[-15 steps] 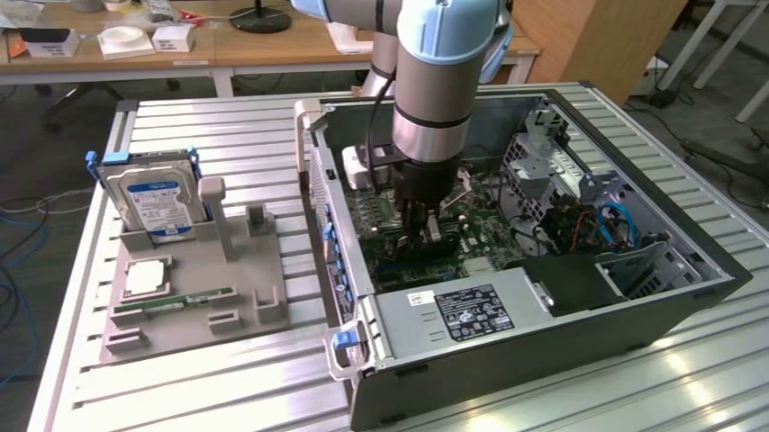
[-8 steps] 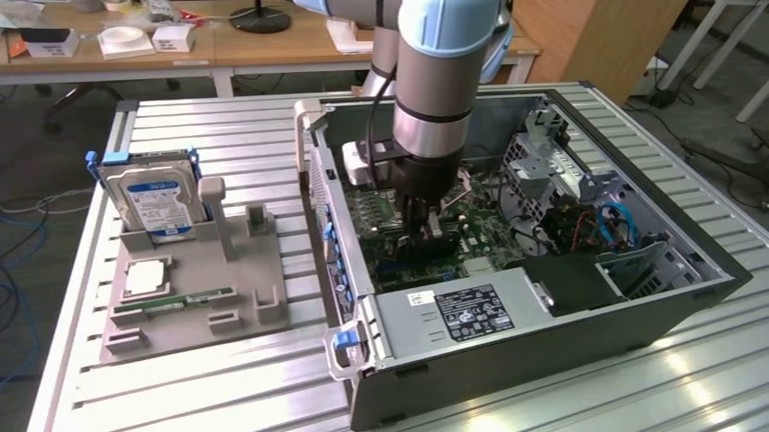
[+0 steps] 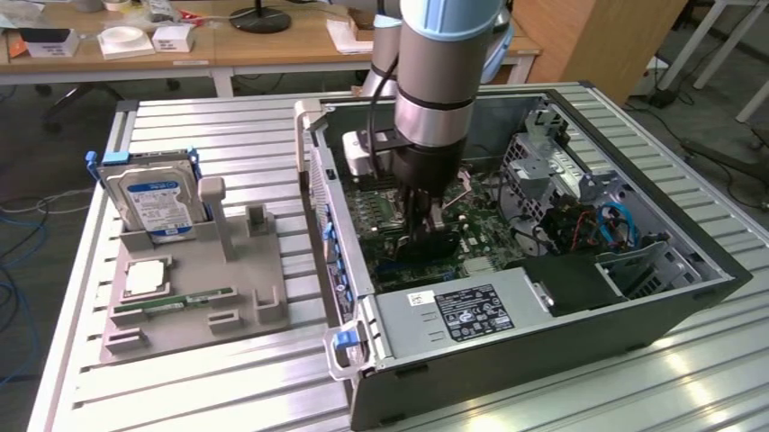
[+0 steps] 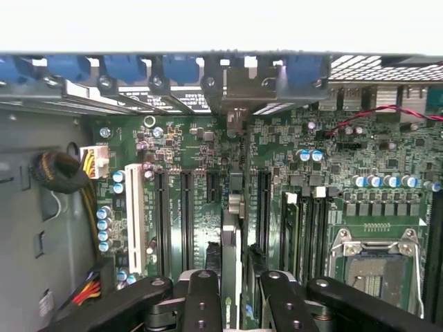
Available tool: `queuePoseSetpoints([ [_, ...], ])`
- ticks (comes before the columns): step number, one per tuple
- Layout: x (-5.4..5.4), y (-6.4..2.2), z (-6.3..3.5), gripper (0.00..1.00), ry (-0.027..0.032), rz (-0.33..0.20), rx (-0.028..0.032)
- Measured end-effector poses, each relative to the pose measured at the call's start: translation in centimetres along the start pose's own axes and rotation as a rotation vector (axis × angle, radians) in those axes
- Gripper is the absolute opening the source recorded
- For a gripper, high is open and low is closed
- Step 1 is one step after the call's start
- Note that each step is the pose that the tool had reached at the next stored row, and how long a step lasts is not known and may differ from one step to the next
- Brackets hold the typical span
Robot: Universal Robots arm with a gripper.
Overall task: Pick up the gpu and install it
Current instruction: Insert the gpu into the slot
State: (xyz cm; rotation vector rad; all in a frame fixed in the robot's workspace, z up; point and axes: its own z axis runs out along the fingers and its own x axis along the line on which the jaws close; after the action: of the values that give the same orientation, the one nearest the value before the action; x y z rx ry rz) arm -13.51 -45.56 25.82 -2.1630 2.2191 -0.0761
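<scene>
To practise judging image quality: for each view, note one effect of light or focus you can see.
Exterior view: overhead light glares in bright patches on the ribbed metal table, while the computer case interior is darker. Wrist view: a band along the edge beyond the case is blown out to white, and the gripper fingers, open around the edge-on gpu, look soft.

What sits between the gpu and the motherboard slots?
Nothing visible. The thin dark gpu card stands edge-on between the open jaws of the black gripper, directly over the green motherboard, among its long black slots.
</scene>
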Motion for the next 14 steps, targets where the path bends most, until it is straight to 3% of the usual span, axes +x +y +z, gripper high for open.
queuePoseSetpoints([
  [14,0.0,-0.19,-2.97,0.27,-0.0001,0.000,0.0036],
])
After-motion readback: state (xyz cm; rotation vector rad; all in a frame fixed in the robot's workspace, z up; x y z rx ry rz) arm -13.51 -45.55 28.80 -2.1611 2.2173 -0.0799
